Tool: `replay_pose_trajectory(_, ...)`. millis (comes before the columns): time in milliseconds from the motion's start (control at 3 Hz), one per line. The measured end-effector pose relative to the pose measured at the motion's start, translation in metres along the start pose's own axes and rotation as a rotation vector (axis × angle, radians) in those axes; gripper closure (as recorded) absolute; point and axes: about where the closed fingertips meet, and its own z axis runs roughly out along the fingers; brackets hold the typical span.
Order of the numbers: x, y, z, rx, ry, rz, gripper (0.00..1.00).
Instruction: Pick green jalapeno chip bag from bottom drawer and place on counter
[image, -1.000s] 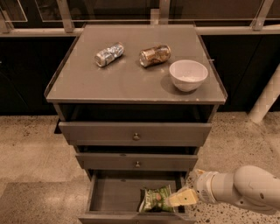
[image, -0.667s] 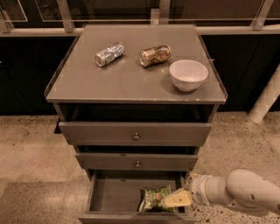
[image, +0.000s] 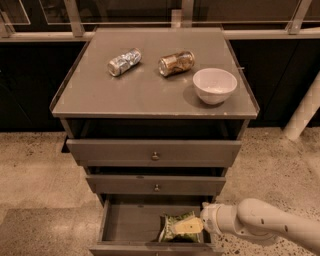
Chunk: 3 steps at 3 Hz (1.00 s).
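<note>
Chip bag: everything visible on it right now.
The chip bag is small, green, crinkly foil with pale markings. It lies in the open bottom drawer, right of centre and near the front. The gripper, reaching in from the right, overlaps the bag's middle; a grasp cannot be confirmed.

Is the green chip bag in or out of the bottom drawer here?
In: the crinkly green foil chip bag lies inside the pulled-out deep grey bottom drawer, with the tool at it.
</note>
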Motion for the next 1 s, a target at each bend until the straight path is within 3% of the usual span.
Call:
replay_pose_trajectory(667,0.014,0.002,0.011,-0.018,0.031,0.008,0.0)
replay_pose_trajectory(1000,0.019,-0.009,0.031,-0.059,0.024,-0.029,0.0)
